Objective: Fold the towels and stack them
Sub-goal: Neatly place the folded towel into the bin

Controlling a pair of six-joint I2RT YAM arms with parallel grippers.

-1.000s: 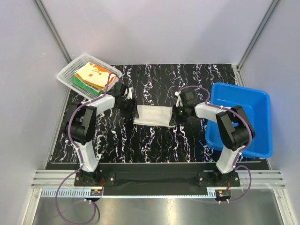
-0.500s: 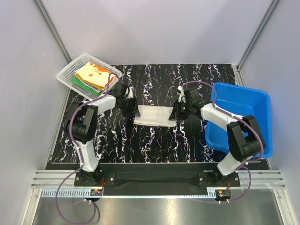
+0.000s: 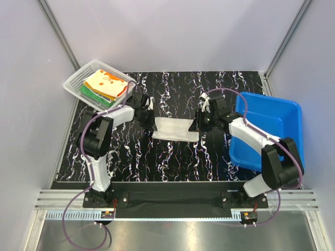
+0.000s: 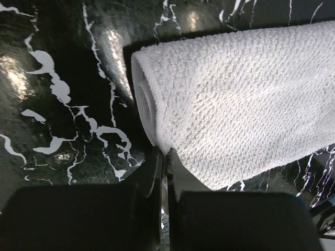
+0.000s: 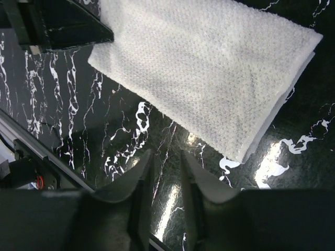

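A white folded towel [image 3: 175, 128] lies flat in the middle of the black marbled table. My left gripper [image 3: 148, 111] is at its left end, jaws shut; in the left wrist view the fingertips [image 4: 163, 152] meet right at the towel's [image 4: 241, 99] rolled fold edge, with no cloth visibly between them. My right gripper [image 3: 195, 125] hovers at the towel's right end, jaws a little apart and holding nothing; its fingertips [image 5: 165, 157] stand over the towel [image 5: 209, 73]. Folded orange, yellow and green towels [image 3: 104, 86] lie stacked in the basket.
The white mesh basket [image 3: 73, 83] stands at the back left. A blue tub [image 3: 272, 130] stands at the right edge, beside my right arm. The left gripper's black body [image 5: 57, 26] shows at the top left of the right wrist view.
My left gripper has shut and shifted slightly to the right. My right gripper has drawn off the towel's right end and opened a little. The towel has slid slightly right.
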